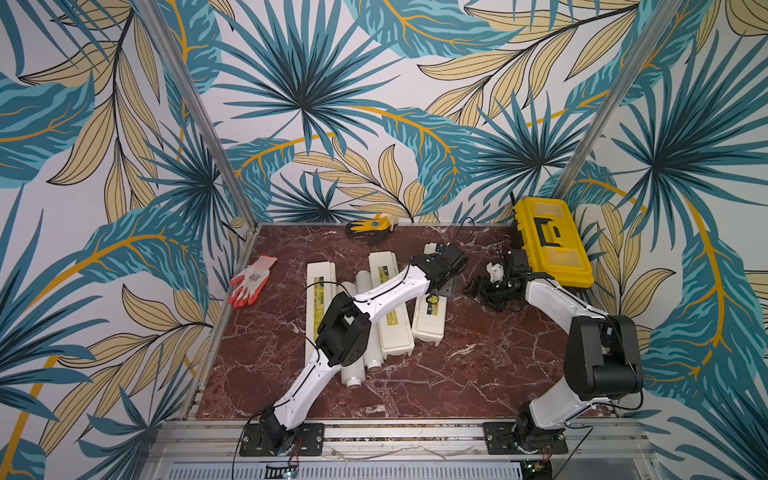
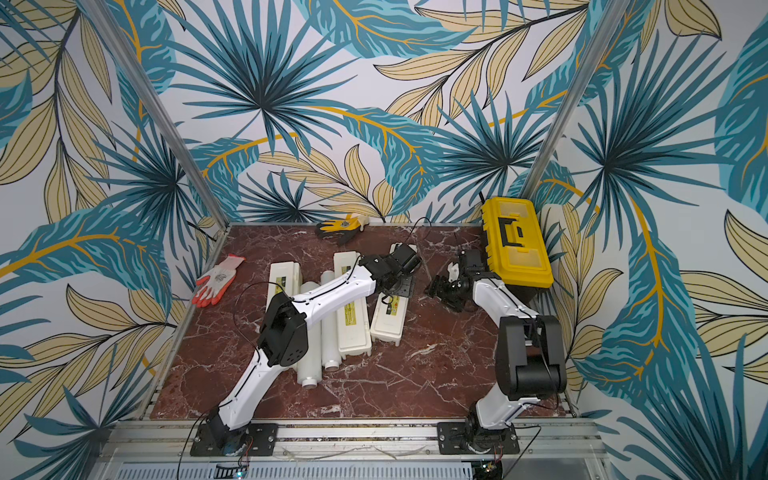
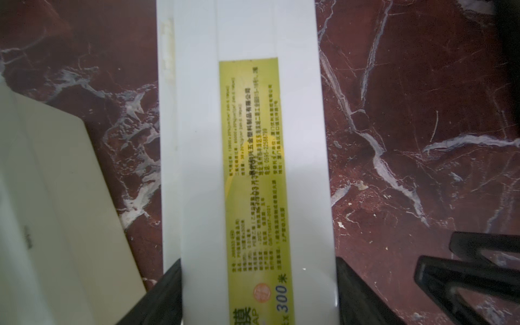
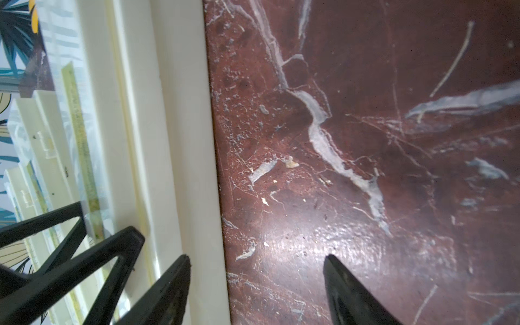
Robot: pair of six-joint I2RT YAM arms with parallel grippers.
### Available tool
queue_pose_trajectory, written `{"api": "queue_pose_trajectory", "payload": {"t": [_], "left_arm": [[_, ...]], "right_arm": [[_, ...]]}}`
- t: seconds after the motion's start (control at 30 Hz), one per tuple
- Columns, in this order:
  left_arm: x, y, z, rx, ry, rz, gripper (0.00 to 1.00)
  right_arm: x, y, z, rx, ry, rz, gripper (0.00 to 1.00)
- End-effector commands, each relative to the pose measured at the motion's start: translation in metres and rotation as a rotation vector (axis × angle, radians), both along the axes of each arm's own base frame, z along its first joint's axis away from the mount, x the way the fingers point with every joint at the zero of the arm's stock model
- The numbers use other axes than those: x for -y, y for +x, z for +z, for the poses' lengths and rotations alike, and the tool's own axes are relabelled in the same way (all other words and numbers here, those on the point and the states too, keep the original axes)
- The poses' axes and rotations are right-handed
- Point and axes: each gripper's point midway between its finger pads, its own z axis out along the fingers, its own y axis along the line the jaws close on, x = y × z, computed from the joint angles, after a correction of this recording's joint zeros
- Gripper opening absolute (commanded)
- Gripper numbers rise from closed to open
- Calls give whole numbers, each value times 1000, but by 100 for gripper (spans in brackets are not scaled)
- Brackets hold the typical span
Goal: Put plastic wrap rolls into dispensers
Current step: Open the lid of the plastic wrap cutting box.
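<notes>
From here, the left fingers [image 3: 167, 289] straddle the rightmost long cream-white plastic dispenser box [image 3: 247, 140] near one end. They press against its two long sides, and its yellow-green label faces up. The right fingers [image 4: 343, 295] stand spread just beside it, one tip over the box's edge and the other over the bare red marble worktop [image 4: 394, 168]. The long white plastic wrap rolls [image 1: 353, 376] lie on the worktop between the other two dispensers [image 1: 320, 282], partly hidden under my left arm.
</notes>
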Motion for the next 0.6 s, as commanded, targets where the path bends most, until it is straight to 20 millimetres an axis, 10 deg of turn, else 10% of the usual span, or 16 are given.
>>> {"api": "queue_pose_trajectory", "payload": {"t": [0.0,0.3,0.57], "left_arm": [[11,-10,21,-80,-117,-64,62],[9,-8,37,-185,-260,-99,59],[2,-5,40,-219,-298,-97,59]], "right_arm": [[-14,18,30,121,79,59,65],[-36,55,47,191,227,66,30],[-49,76,38,163,225,76,20]]}}
